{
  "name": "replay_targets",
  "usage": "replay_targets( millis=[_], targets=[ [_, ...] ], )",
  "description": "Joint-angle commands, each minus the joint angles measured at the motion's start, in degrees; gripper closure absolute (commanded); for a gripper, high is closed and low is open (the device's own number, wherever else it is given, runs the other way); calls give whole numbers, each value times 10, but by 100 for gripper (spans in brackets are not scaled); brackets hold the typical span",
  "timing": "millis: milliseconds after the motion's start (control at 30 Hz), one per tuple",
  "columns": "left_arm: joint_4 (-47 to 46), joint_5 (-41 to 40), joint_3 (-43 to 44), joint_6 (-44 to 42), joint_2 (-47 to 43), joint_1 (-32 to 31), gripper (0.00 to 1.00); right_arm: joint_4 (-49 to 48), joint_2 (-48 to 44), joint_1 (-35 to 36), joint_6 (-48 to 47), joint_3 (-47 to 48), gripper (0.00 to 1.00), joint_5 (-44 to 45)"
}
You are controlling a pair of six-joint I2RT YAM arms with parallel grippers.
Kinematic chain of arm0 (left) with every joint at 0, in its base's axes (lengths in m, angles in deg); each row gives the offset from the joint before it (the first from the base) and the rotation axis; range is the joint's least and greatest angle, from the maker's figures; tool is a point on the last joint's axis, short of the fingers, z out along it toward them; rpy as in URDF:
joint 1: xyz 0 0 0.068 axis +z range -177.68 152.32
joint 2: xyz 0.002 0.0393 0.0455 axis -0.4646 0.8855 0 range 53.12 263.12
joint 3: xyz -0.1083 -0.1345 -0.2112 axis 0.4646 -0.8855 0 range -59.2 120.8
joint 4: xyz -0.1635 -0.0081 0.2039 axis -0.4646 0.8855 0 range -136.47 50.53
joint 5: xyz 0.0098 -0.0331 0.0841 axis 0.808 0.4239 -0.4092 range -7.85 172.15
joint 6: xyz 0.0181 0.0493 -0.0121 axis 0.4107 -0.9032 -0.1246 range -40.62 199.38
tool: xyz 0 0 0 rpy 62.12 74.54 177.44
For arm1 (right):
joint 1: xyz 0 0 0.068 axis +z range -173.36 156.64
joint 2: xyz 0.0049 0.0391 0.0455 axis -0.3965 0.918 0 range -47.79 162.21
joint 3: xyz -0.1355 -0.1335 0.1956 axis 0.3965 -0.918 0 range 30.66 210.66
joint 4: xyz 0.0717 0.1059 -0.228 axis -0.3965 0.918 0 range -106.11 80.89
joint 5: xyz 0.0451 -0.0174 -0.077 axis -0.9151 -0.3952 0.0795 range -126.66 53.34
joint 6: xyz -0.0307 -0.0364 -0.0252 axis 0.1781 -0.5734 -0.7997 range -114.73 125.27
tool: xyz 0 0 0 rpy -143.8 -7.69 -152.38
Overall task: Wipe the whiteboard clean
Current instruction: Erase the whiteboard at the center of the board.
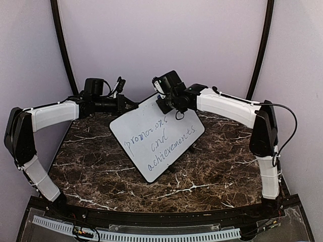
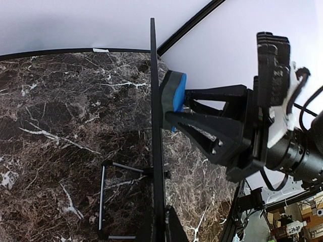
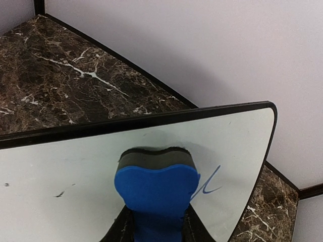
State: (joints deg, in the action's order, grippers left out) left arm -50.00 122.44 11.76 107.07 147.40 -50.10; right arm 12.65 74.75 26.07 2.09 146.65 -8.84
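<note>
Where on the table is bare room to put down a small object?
The table is bare in front of the whiteboard, and to its right. Behind is crowded: the left tool and right tool with the eraser meet its top edge.

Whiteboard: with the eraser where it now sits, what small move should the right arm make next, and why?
Probably slide the eraser down the whiteboard face, over the writing. The right gripper holds the eraser pressed flat near the top edge, beside one stray stroke. All the writing below it is unwiped. The left gripper appears clamped on the whiteboard's edge, which should steady it.
</note>
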Motion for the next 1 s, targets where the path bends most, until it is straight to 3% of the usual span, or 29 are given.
replay_targets(
  millis=[0, 367, 733, 967],
  targets=[
    [-44, 95, 12, -25, -32, -26, 100, 4, 39, -41, -1, -9, 73, -5],
    [-45, 96, 12, -24, -29, -26, 100, -3, 38, -62, -3, -8, 73, -14],
    [-46, 96, 12, -23, -28, -26, 100, -32, 1, 15, -35, -28, 73, -70],
    [-46, 97, 12, -23, -31, -26, 100, -16, 10, 21, -33, 4, 72, -64]
  ],
)
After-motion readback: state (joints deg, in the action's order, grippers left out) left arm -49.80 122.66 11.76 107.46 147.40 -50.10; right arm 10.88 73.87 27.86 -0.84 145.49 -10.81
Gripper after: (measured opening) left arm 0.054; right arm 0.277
